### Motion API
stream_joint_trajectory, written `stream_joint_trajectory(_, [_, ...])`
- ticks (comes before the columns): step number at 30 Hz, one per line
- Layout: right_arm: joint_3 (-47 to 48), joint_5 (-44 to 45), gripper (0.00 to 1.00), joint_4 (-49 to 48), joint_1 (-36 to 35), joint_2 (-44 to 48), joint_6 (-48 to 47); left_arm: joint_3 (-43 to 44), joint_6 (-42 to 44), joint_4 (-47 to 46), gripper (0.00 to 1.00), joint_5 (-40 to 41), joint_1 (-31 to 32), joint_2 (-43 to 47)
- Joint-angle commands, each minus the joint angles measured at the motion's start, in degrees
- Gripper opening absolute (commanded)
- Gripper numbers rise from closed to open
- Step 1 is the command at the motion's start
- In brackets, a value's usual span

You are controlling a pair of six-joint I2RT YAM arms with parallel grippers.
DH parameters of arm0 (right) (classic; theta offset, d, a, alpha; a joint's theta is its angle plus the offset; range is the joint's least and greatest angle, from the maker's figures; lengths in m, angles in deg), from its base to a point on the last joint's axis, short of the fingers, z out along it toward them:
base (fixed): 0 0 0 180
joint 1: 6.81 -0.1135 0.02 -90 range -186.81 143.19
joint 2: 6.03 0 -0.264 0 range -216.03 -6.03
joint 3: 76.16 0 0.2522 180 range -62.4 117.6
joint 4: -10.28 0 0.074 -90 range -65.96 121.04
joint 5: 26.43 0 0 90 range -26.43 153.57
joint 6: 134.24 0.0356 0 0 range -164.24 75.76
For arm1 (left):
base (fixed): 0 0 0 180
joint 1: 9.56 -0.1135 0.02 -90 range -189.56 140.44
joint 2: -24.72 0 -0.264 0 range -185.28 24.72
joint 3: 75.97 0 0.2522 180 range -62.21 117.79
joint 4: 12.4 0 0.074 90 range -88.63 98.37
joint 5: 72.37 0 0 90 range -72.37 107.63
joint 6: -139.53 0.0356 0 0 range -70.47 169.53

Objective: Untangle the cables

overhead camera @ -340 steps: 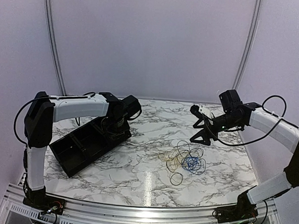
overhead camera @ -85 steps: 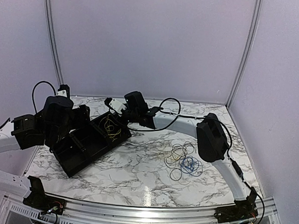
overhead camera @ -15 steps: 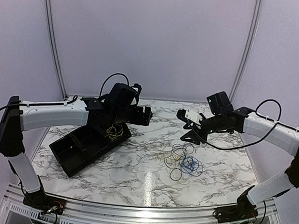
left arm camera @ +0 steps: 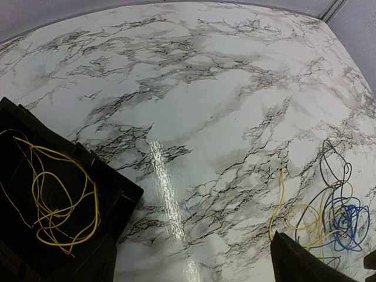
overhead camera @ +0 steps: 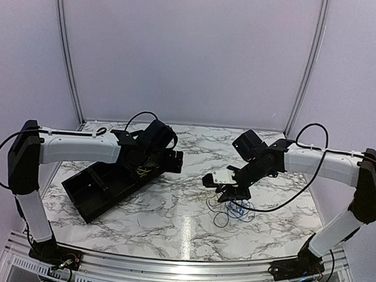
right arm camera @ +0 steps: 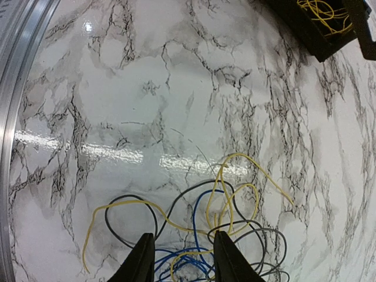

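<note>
Right claw [right arm camera: 183,258] is hovering part-closed over the cable tangle [right arm camera: 205,226], fingers straddling blue and yellow strands and pinching nothing visible. Left claw [left arm camera: 194,249] is gaping empty above the bin [left arm camera: 108,176] corner. Bin and tangle are sitting well apart on the table [left arm camera: 194,88]. Wrist views are showing a yellow cable [left arm camera: 56,200] coiled in the bin; from above, the left arm is hiding most of it.

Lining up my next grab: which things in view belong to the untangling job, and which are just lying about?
Job: tangled yellow, black and blue cables; yellow cable lying in the black tray.
Not job: marble table; thick black arm wiring.
</note>
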Motion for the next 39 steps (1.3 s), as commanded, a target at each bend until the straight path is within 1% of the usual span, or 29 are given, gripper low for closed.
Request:
stream_joint_trajectory(1, [3.8, 2.7, 0.38, -1.7, -2.2, -3.1, -0.1, -3.2, -1.7, 1.2, 0.94, 0.6, -0.2, 4.5])
stream_joint_trajectory(4, [4.3, 5.9, 0.4, -2.9, -3.3, -5.5, -0.7, -4.9, -2.3, 1.2, 0.93, 1.2, -0.2, 6.7])
stream_joint_trajectory(6, [5.0, 7.7, 0.4, -3.5, -3.7, -7.3, -0.8, -5.9, -2.4, 1.2, 0.86, 0.8, -0.2, 7.8])
stream_joint_trajectory(8, [6.1, 9.3, 0.4, -3.8, -3.8, -9.7, -0.1, -6.7, -2.4, 1.1, 0.83, 0.4, -0.2, 8.4])
stream_joint_trajectory(11, [7.2, 11.6, 0.39, -3.9, -3.8, -12.8, 0.9, -8.0, -2.8, 1.1, 0.83, 0.5, -0.2, 9.5])
stream_joint_trajectory(17, [7.7, 15.0, 0.39, -6.1, -3.8, -16.2, 1.1, -10.3, -3.7, 1.0, 0.83, 1.9, -0.2, 11.8])
stream_joint_trajectory(20, [9.3, 15.4, 0.29, -5.0, -3.8, -18.0, 1.3, -10.4, -3.7, 1.0, 0.83, 2.1, -0.2, 11.9])
stream_joint_trajectory(22, [10.6, 14.8, 0.24, -4.3, -3.8, -18.0, 2.2, -10.2, -3.7, 1.0, 0.83, 2.1, -0.1, 11.7])
stream_joint_trajectory(23, [11.3, 14.3, 0.19, -3.8, -3.8, -17.9, 2.7, -10.1, -3.7, 0.9, 0.83, 2.0, -0.2, 11.5])
stream_joint_trajectory(25, [13.4, 12.6, 0.04, -2.3, -3.8, -17.6, 3.7, -9.6, -3.3, 0.8, 0.83, 1.5, -0.2, 10.7])
stream_joint_trajectory(26, [14.4, 12.0, 0.0, -1.3, -3.8, -17.5, 4.2, -9.3, -2.9, 0.7, 0.83, 0.8, -0.2, 10.2])
stream_joint_trajectory(29, [18.0, 9.9, 0.0, 1.8, -3.6, -16.2, 6.2, -7.4, -1.1, 0.2, 0.8, -1.9, -0.2, 8.5])
stream_joint_trajectory(32, [21.2, 7.3, 0.0, 4.1, -2.7, -13.4, 8.9, -6.2, 1.0, -1.3, 0.8, -4.4, -0.1, 7.5])
stream_joint_trajectory(35, [24.9, 2.4, 0.0, 6.9, -0.4, -10.7, 13.1, -6.9, 2.2, -4.3, 0.8, -5.7, -0.2, 7.5])
stream_joint_trajectory(39, [31.0, -3.0, 0.0, 9.3, 3.3, -8.4, 18.7, -8.4, 4.5, -11.3, 0.8, -10.7, -0.1, 8.3])
